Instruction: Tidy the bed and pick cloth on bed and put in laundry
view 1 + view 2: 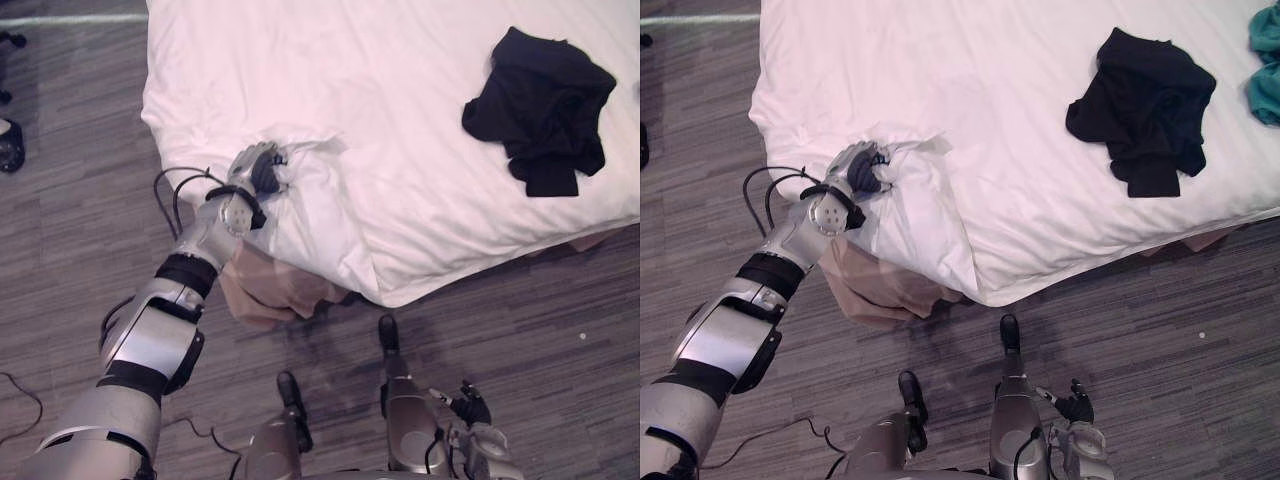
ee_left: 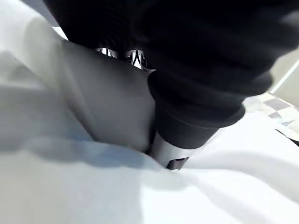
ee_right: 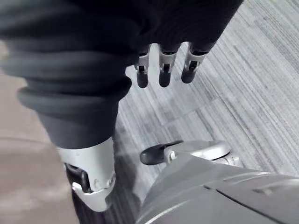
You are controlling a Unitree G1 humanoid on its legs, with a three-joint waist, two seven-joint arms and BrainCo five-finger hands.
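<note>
A crumpled black cloth (image 1: 540, 105) lies on the white bed cover (image 1: 400, 90) towards the far right. My left hand (image 1: 255, 172) is at the bed's near left corner, fingers curled into a bunched fold of the white cover (image 1: 910, 165). In the left wrist view the cover (image 2: 70, 177) wraps round the fingers, and the thumb (image 2: 163, 151) presses into it. My right hand (image 1: 470, 408) hangs low over the floor, well short of the bed. Its fingers (image 3: 161, 70) are straight and hold nothing.
A teal cloth (image 1: 1265, 65) lies at the bed's far right edge. Beige fabric (image 1: 270, 290) hangs below the cover at the near corner. Grey striped floor (image 1: 80, 200) runs along the bed's left and near sides. A dark shoe (image 1: 10, 145) sits at the far left.
</note>
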